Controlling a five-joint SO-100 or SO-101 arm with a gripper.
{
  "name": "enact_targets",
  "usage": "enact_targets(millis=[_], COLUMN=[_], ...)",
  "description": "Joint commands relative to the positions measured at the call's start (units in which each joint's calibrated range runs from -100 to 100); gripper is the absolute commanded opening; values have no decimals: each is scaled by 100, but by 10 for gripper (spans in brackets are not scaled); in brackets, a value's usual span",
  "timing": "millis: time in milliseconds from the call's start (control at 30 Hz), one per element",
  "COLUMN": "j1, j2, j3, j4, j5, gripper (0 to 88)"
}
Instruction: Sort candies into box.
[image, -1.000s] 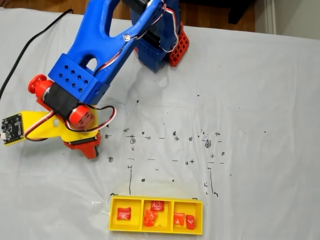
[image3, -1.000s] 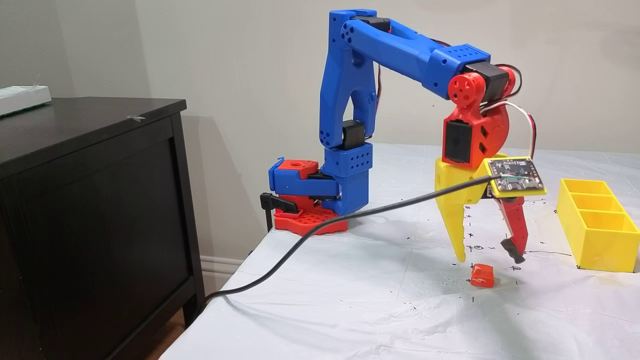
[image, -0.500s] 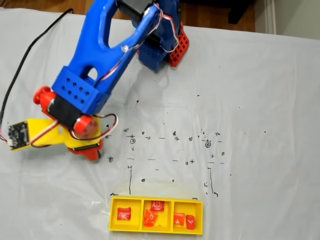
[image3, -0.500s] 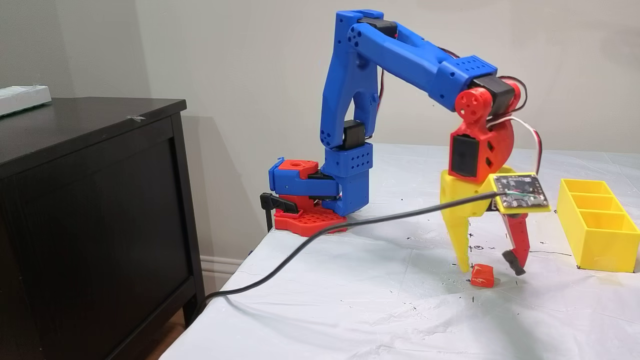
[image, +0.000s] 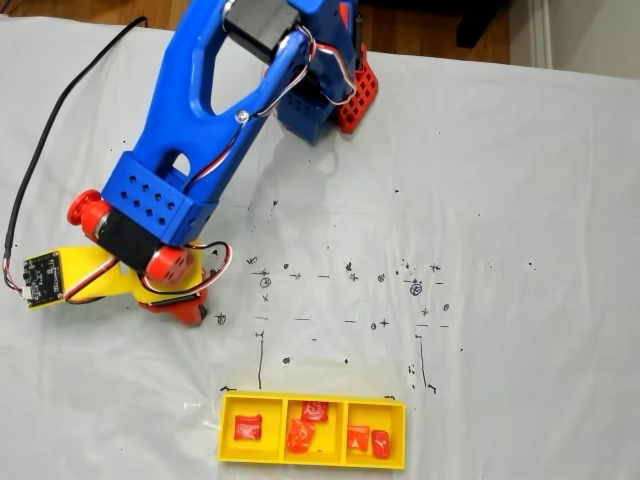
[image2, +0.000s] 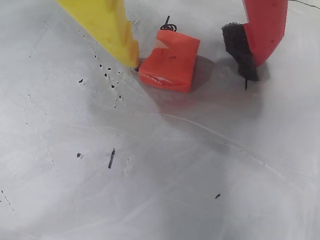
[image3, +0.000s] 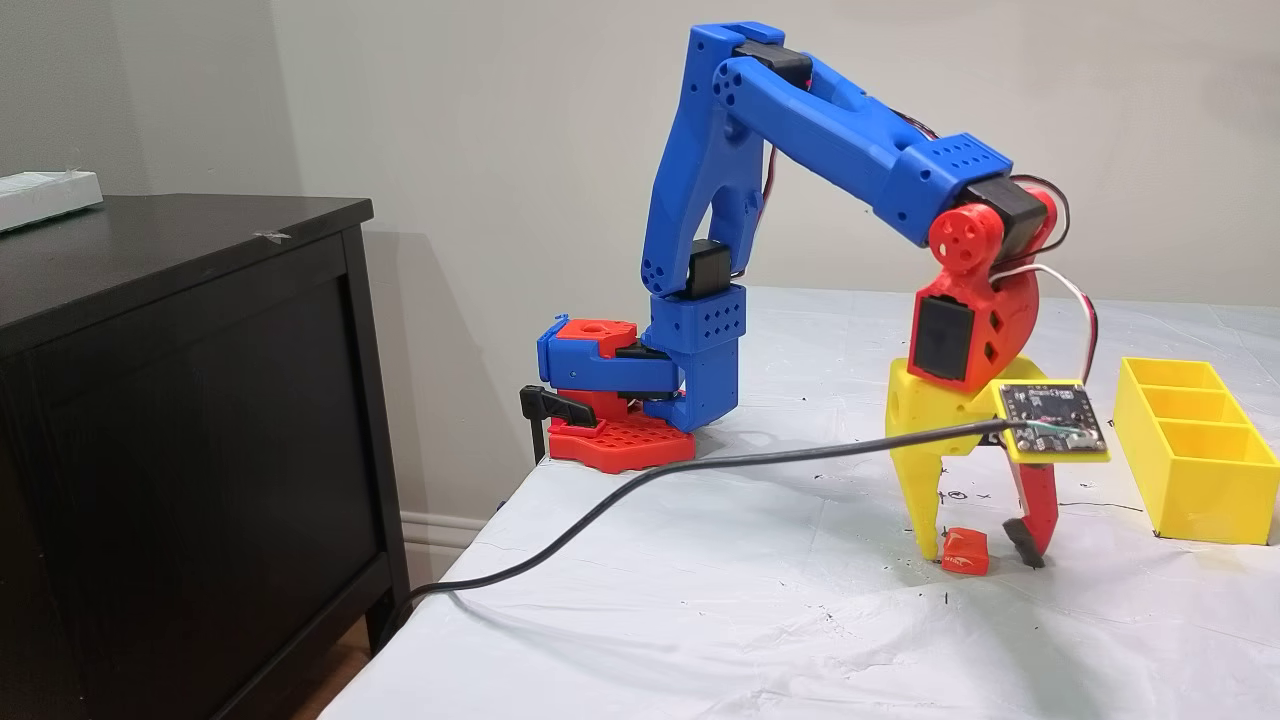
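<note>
Jaws open, straddling one loose candy (image2: 170, 60) on the white table cover (image2: 160, 170). Wrist view, left to right: yellow finger (image2: 107, 27) with its tip touching the candy's left edge, then the candy, then a gap, then the red finger (image2: 262, 30) with its black pad. Gripper (image3: 982, 552) is down at table level in a fixed view, candy between the tips. Box (image: 312, 458) sits well apart at the near edge in a fixed view: one candy in the left compartment, two in the middle, two in the right.
</note>
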Motion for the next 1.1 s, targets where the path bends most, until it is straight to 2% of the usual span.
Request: enact_targets(millis=[0, 133, 267, 367, 733, 1067], j1=[-30, -20, -2, -11, -138, -999], j2=[-65, -56, -82, -133, -1151, -1871], j3=[-394, -394, -394, -403, -312, -850], j4=[46, 62, 70, 70, 291, 185], j5=[-10, 5, -10, -20, -137, -923], gripper=[225, 184, 49, 2, 1, 1])
